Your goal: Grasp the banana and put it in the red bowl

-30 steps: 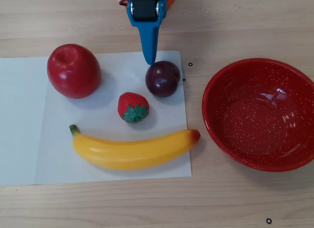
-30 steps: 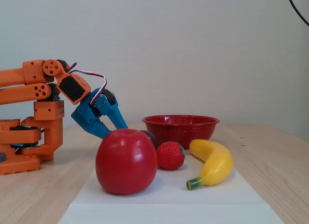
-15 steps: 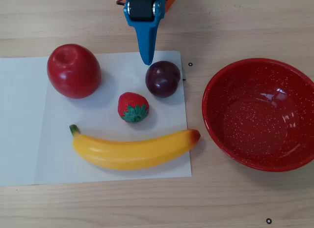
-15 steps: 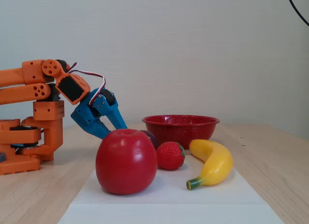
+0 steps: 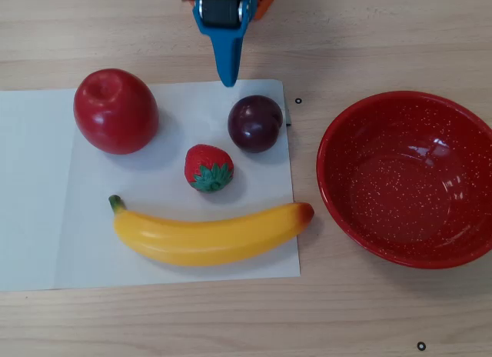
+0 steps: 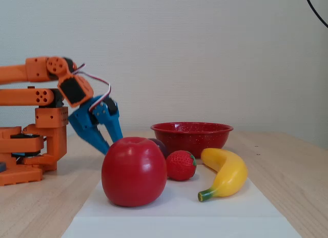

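- Nothing grabbed yet: blue plastic pincer point(image 5: 227, 81) hanging at the far edge of the white paper sheet point(image 5: 38, 218), well apart from the long curved glossy yellow toy banana point(image 5: 207, 235).
- In the fixed view, pincer point(image 6: 111, 144) spread a little, with a gap between the two blue fingers, and empty.
- Banana lying flat along the near edge of the sheet in the overhead view, green stem to the left, orange-red end to the right, close to the big round red speckled bowl point(image 5: 361, 218).
- Bowl point(image 6: 169, 138) empty, on the wooden bench point(image 5: 369, 49), right of the sheet.
- Best way, at a guess: lift up and over the round dark purple plum point(image 5: 254, 123) and the small red strawberry with green leaves point(image 5: 208, 168), both sitting between pincer and banana.
- Then open wide, come down on the fat middle of the banana, across its short side, and squeeze there so no end tips.
- Keep clear of the big shiny red apple point(image 5: 115, 111) on the left.
- Likely slippery skin, so a firm, slow squeeze.
- Against one second ago: pincer tip pulled back from just beside the plum to the far edge of the sheet, and drawn left and slightly lower in the fixed view.
- Fruit and bowl all in the same spots as before.
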Motion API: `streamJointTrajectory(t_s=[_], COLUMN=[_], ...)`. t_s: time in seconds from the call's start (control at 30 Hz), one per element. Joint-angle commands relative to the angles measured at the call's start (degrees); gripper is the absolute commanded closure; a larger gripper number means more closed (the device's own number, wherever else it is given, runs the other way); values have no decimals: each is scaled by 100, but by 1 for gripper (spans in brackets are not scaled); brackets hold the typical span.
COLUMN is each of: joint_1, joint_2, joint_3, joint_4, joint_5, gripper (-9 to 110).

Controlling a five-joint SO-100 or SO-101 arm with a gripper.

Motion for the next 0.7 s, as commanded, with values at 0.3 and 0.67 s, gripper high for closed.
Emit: streamJointTrajectory(t_s=[0.3, 0.67], joint_1=[123, -44], joint_2=[-1793, -3946], joint_3=[-3252, -5827], joint_4=[1644, 2505], joint_5=[343, 1063], gripper=[101, 101])
